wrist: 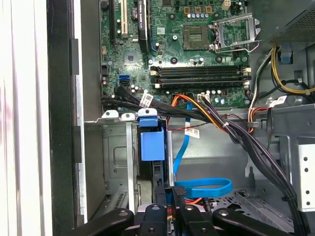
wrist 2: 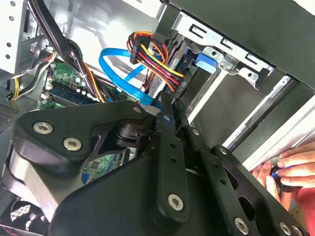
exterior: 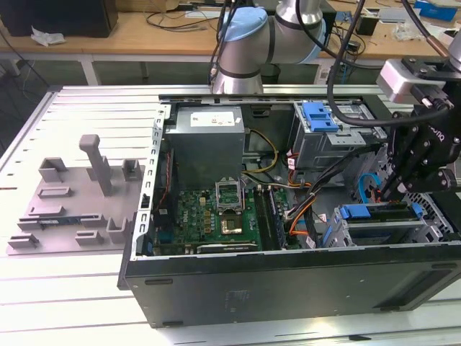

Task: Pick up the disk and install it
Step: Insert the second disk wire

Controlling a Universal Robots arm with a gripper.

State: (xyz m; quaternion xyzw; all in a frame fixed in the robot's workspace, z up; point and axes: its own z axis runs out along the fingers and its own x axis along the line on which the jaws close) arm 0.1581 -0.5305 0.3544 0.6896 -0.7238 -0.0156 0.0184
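1. One black end effector [exterior: 390,192] on a silver and pale blue robot arm [exterior: 248,43] is seen in the exterior view. It is lowered into the open black computer case [exterior: 288,277] at the exterior view's right end. The case lies on a ribbed light metal counter [exterior: 79,306].
2. Just below the fingertips, the flat silver disk in its blue plastic carrier frame [exterior: 382,215] is seated in the lower grey drive bay. A grey metal cage with a blue latch [exterior: 321,119] stands further back. A green motherboard [exterior: 216,213] and a grey box with a white label [exterior: 206,140] lie toward the exterior view's left.
3. In the second wrist view, the end effector [wrist 2: 172,112] is narrowed, its fingers nearly together, and nothing is seen between them. A blue ribbon cable [wrist 2: 123,73] and a red, yellow and black wire bundle [wrist 2: 152,54] lie beyond. A person's hand [wrist 2: 290,169] is visible at the case's edge.
4. In the first wrist view, the end effector [wrist: 170,194] is likewise narrow. The disk's blue carrier end [wrist: 151,142] is seen upright in the bay slot, just beyond the fingertips.
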